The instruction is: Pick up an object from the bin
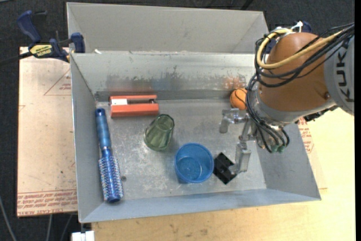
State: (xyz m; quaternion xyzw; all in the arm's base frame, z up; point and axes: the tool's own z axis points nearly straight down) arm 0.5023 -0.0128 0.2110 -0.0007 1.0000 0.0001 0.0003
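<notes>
Attention is drawn first to a small black blocky piece [224, 168], which lies on the floor of the grey metal bin [169, 68] near its front right corner. The gripper [242, 162] is lowered just beside this piece, on its right, at the end of the arm with the orange cover [293, 73] and its looped cables. Whether the gripper is spread or pressed together cannot be told, and it cannot be made out whether the black piece is touched.

Just left of the black piece a round blue cup [193, 163] is stood upright, its mouth turned up and its own blue bottom seen inside. Behind and to the left of it a translucent green cup [159, 132] is laid on its side, apart from the blue one. An orange ball [237, 97] is partly hidden behind the arm, by the back wall. A red-orange stapler-like bar [133, 105] is placed along the back wall on the left. A blue hairbrush [107, 158] is laid along the left wall, bristles toward the front.
</notes>
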